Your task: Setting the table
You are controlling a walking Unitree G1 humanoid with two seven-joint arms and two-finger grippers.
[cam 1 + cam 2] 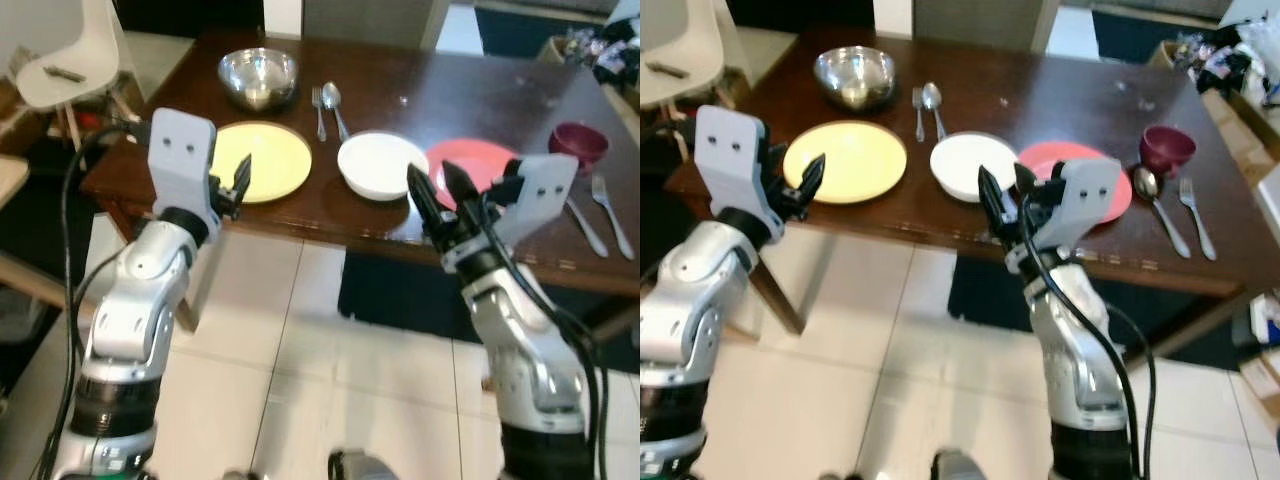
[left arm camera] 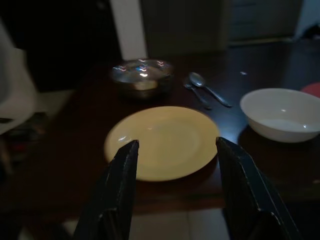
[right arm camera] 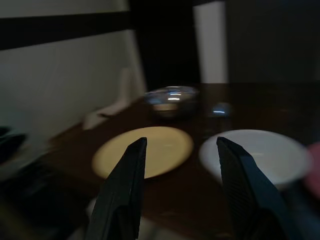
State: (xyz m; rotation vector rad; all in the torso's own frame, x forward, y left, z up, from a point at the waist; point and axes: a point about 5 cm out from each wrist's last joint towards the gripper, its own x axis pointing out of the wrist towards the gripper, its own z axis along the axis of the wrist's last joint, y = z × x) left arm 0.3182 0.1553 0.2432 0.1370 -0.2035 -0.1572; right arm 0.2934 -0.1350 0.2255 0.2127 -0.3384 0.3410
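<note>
A dark wooden table (image 1: 450, 95) carries a yellow plate (image 1: 265, 160), a white bowl (image 1: 380, 165) and a red plate (image 1: 480, 160) in a row along its near edge. Behind them stand a steel bowl (image 1: 258, 78) and a fork with a spoon (image 1: 328, 105). A maroon bowl (image 1: 578, 142), a spoon (image 1: 1160, 205) and a fork (image 1: 610, 215) lie at the right end. My left gripper (image 1: 238, 185) hovers open at the table's edge before the yellow plate (image 2: 160, 140). My right gripper (image 1: 430, 172) is open and empty, raised in front of the white bowl (image 3: 255, 155).
A white chair (image 1: 70, 60) stands beyond the table's left corner. A dark mat (image 1: 400, 295) lies under the table on the pale tiled floor. Clutter sits at the far right past the table's end.
</note>
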